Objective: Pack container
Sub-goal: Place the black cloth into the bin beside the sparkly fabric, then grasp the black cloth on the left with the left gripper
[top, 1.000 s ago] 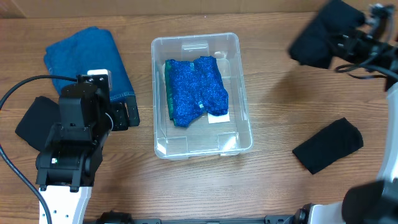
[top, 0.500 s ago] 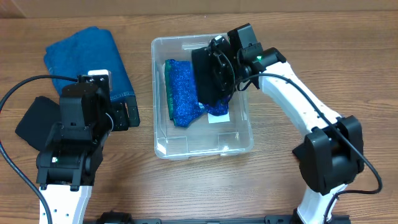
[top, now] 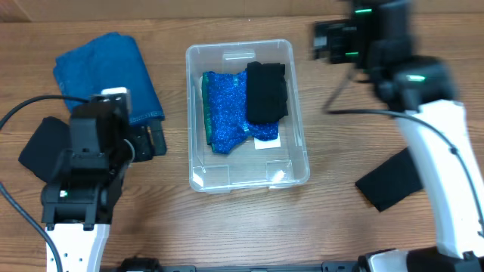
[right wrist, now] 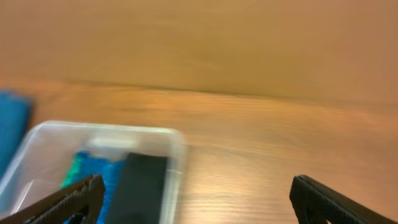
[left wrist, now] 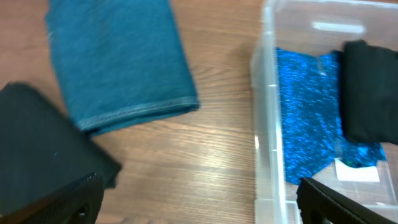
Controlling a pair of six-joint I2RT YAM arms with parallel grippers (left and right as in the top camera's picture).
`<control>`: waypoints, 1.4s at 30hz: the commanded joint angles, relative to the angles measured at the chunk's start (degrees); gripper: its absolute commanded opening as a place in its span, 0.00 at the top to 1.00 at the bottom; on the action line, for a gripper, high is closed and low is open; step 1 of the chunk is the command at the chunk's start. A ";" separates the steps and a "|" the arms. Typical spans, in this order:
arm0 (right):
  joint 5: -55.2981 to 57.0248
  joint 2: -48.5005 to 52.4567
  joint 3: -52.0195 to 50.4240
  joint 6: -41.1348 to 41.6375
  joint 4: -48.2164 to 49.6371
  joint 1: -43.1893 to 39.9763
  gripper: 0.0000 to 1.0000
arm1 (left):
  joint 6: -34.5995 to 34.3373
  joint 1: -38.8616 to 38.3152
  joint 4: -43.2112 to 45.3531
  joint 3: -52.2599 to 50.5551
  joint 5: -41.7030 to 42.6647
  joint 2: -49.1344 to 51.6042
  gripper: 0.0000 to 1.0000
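The container [top: 194,125] is a clear plastic bin in the middle of the table. Inside it lies a sparkly blue cloth [top: 225,113], and a folded black cloth [top: 267,92] rests on that cloth's right side. My right gripper [top: 327,41] hovers beyond the bin's far right corner, open and holding nothing. Its wrist view shows the bin's rim [right wrist: 99,127] and the black cloth [right wrist: 142,186] low on the left, with the open right gripper [right wrist: 199,202] over bare wood. My left gripper [top: 149,141] stands open just left of the bin. In its own view the left gripper [left wrist: 199,205] spans bare wood beside the bin wall [left wrist: 264,124].
A folded teal towel [top: 113,75] lies at the back left, and a black cloth [top: 44,147] sits partly under my left arm. Another folded black cloth [top: 389,180] lies at the right front, near my right arm's base.
My right gripper carried a black cloth into the container, let it go on the blue cloth, and has pulled back to the far right, open. The left arm has barely shifted.
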 commanded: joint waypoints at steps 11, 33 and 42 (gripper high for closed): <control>-13.70 1.57 -0.24 6.27 -13.14 -23.80 0.00 | -13.90 63.19 -7.13 -0.07 17.00 12.76 0.00; -13.68 1.57 -0.24 6.23 -14.45 -23.80 0.00 | 2.10 49.92 10.86 -0.11 32.09 49.42 0.71; -13.68 1.57 -0.24 6.25 -14.45 -23.80 0.00 | 1.11 48.61 8.17 0.28 51.58 26.12 0.96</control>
